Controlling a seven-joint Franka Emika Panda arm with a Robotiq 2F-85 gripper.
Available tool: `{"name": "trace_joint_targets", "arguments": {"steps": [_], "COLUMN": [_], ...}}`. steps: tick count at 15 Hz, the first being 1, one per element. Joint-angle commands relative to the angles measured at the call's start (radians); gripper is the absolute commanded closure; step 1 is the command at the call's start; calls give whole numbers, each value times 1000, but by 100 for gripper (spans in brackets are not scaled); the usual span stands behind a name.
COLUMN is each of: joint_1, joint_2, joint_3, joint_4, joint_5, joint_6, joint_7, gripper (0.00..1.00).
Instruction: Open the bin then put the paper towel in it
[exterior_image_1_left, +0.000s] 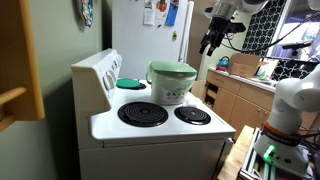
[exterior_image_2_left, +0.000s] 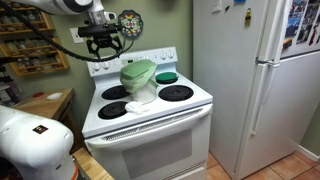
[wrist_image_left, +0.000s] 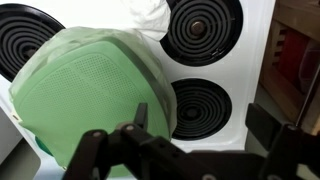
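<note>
Bin (exterior_image_1_left: 172, 82): rounded white plastic with a pale-green bag over its rim, on the white stove (exterior_image_1_left: 160, 130) between the black coil burners (exterior_image_1_left: 143, 114). Its darker green lid (wrist_image_left: 85, 90) is domed, finely dimpled and closed. Paper towel (wrist_image_left: 150, 12): crumpled, white, on the stovetop against the bin. Gripper (exterior_image_2_left: 103, 42): above the stove, clear of the bin, fingers spread wide, holding nothing.

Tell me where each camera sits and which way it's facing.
In an exterior view: camera off the stove's left side, facing the bin and fridge; gripper upper right.
In an exterior view: in front of the stove, fridge at right; gripper upper left.
Wrist view: looks down on the bin; fingers at bottom.
All share the bin.
</note>
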Motion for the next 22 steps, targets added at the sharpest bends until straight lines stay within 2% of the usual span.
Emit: {"name": "trace_joint_targets", "arguments": {"steps": [1,7,13,14,16,18,20,22], "joint_1": [29,81,68,100,98,98,24,-61], "joint_2": [-32,-92,-128,-75,-85,-94,-101,-84], "joint_3": [12,102,184,145,155,157,217,298], "joint_4": [-53,-228,-399,-329,-364,-369,-387,-398], "joint_5": [-87,-231,-490,-439,-482,-488,-579,-682], "joint_6": [65,295,576,501,550,552,613,656], "joint_7": [-76,-111,-56,-65,-52,-52,20,189], "gripper": [0,0,0,0,0,0,0,0]}}
